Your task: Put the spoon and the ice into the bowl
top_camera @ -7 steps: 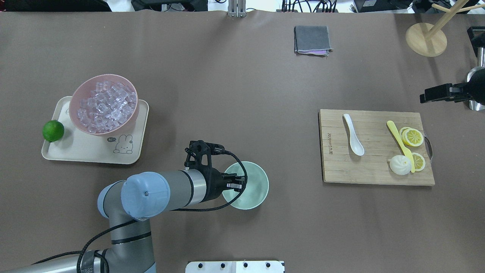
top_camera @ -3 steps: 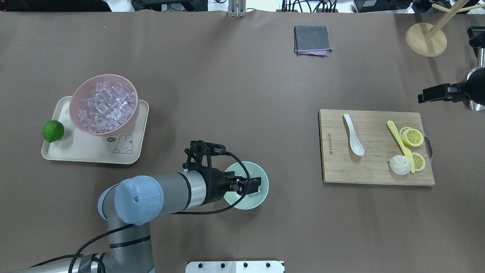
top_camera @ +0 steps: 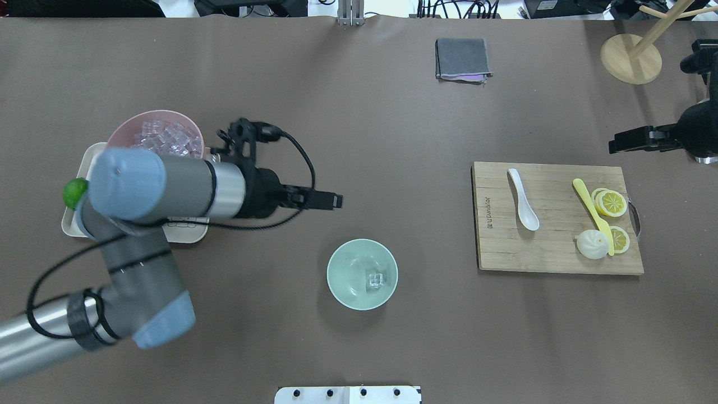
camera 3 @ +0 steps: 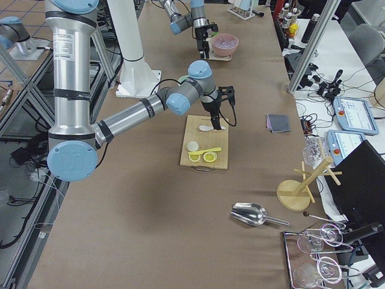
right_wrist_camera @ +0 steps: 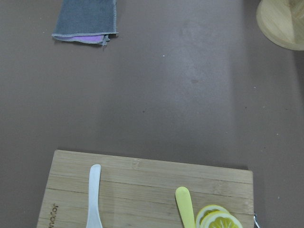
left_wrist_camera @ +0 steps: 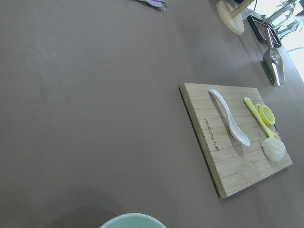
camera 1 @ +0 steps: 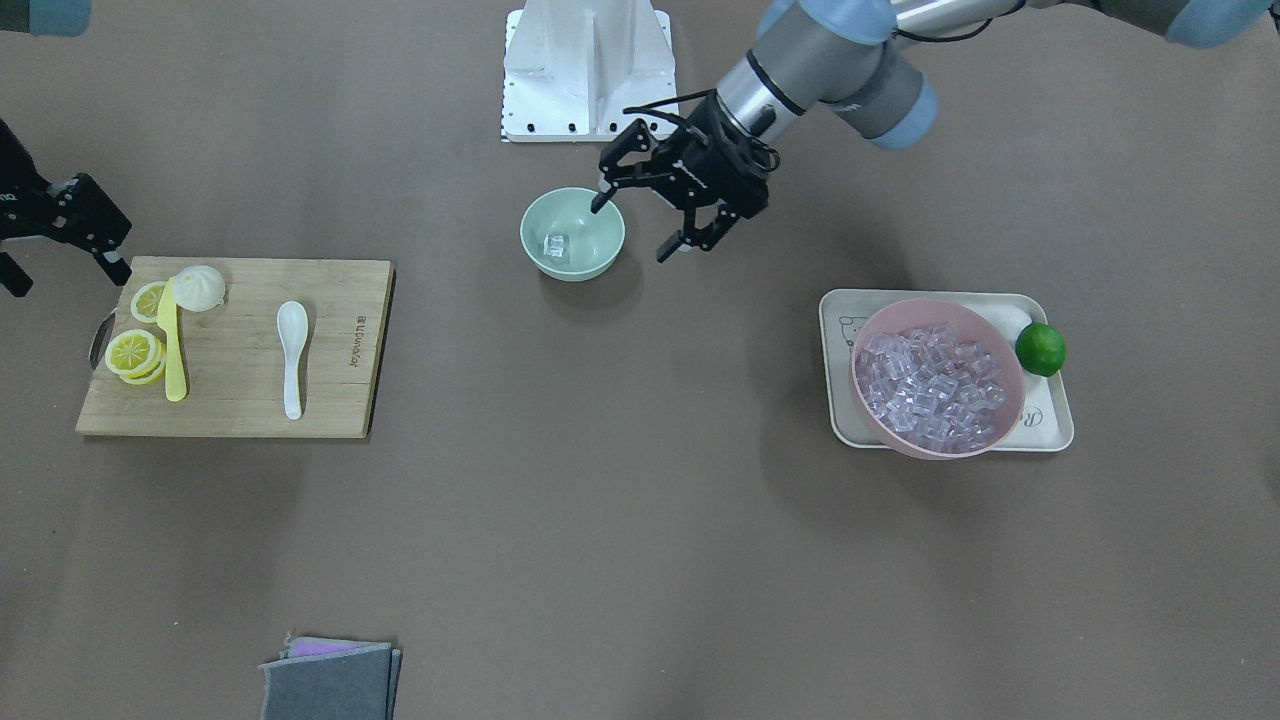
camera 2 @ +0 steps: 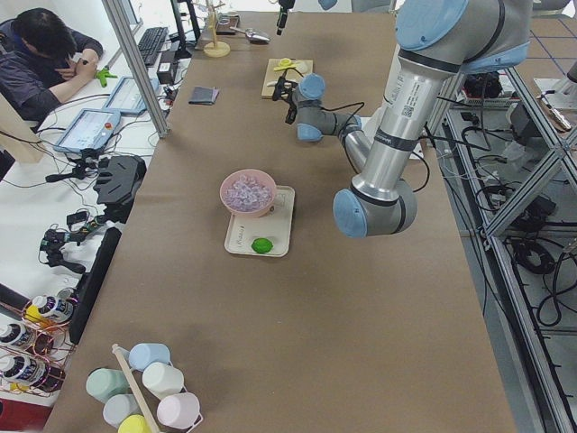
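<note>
The mint-green bowl [top_camera: 332, 274] [camera 1: 530, 228] stands near the table's middle with one clear ice cube [top_camera: 375, 279] [camera 1: 556, 245] in it. My left gripper [camera 1: 632, 230] [top_camera: 331, 200] hovers open and empty beside the bowl, on the side toward the pink bowl. The white spoon [top_camera: 523, 199] [camera 1: 291, 355] [left_wrist_camera: 230, 118] lies on the wooden cutting board [top_camera: 555, 252], scoop toward the robot. My right gripper [camera 1: 60, 278] [top_camera: 617, 143] hangs open just beyond the board's far right corner, holding nothing. The left wrist view catches only the bowl's rim [left_wrist_camera: 133, 219].
A pink bowl [camera 1: 1008, 420] heaped with ice cubes [camera 1: 930, 385] sits on a cream tray [camera 1: 1050, 435] with a lime [camera 1: 1040, 349]. A yellow knife [top_camera: 592, 207], lemon slices [top_camera: 610, 202] and a white bun [top_camera: 592, 244] share the board. A grey cloth [top_camera: 461, 58] and wooden stand [top_camera: 631, 56] lie far back.
My left gripper has left the bowl, rising and swinging away toward the tray; one ice cube now lies in the bowl. The right gripper has edged slightly toward the board.
</note>
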Controlling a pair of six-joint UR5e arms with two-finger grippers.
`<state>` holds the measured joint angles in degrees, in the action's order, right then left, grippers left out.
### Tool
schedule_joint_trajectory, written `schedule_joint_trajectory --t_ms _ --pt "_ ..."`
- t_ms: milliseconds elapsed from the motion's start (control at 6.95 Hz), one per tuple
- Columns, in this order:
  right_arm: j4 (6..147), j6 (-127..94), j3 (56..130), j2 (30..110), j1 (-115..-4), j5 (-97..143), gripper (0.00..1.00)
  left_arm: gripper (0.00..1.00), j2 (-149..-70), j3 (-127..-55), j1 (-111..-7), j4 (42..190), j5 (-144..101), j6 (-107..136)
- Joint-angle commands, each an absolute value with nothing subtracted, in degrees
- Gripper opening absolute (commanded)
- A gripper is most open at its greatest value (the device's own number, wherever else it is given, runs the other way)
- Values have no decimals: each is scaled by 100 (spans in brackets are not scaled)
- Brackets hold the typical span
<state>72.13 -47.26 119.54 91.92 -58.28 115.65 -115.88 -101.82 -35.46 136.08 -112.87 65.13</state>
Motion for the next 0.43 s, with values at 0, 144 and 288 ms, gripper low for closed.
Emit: schedule_joint_trajectory --t_ms 0,144,288 --pt "7268 -5183 11918 8940 -5233 10972 100 97 -10911 -10169 -5240 12950 -13152 5105" --pt "7277 -5255 11831 8869 -5021 10760 100 97 -10542 -10169 -5752 12650 -13314 4167" --pt "7269 -5317 11647 8720 -4827 10558 100 97 -10042 -10186 -6496 12265 -13333 2896"
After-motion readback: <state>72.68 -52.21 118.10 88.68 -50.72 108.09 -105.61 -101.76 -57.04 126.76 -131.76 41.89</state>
